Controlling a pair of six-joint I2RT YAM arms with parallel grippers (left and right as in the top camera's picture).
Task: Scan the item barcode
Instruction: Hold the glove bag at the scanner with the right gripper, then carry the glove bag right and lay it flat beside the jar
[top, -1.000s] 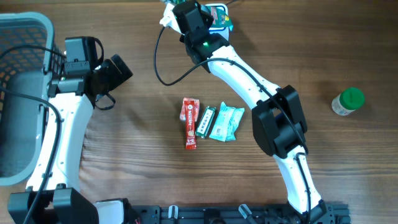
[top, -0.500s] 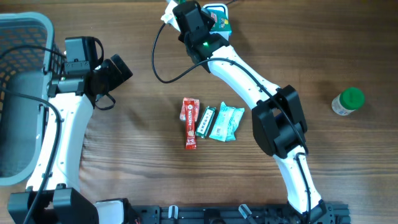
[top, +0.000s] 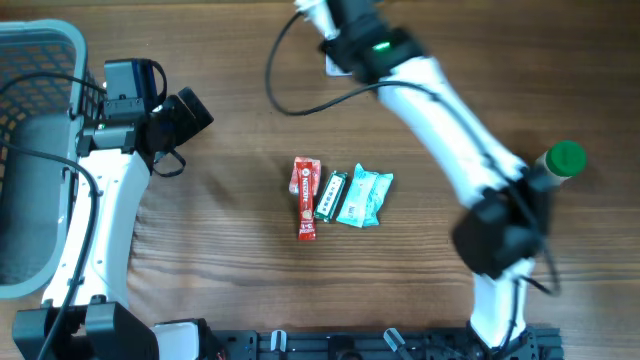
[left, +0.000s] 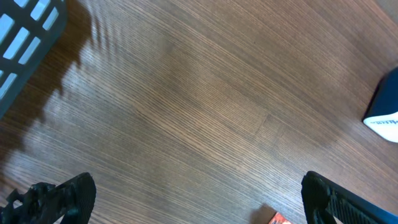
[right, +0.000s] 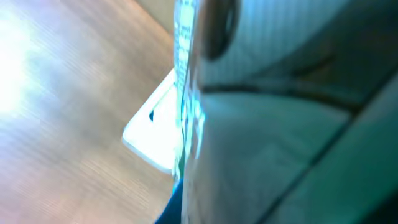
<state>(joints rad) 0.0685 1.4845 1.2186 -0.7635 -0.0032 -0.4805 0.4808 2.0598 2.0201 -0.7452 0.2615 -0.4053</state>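
- Right arm (top: 440, 110): swung to the right since the earlier overhead frames. Its elbow now crosses in front of the green-lidded jar (top: 566, 157), and its wrist sits at the table's (top: 200, 260) far edge.
- Right gripper (top: 325, 15): jaws closed, apparently pinching the teal packet (right: 267, 143), which fills the wrist view in blur. The packet is probably held off the wood so its barcode can face a reader.
- White flat object (right: 152, 134): lies behind the packet. Whether it is the scanner cannot be told.
- Left gripper (left: 199, 198): jaws wide apart and empty, hanging over bare wood near the grey basket (top: 40, 40), clear of the working arm.
- Waiting stock: red snack bar (top: 304, 195), green gum pack (top: 329, 195) and pale-teal pouch (top: 364, 197) lie side by side mid-table, unmoved.
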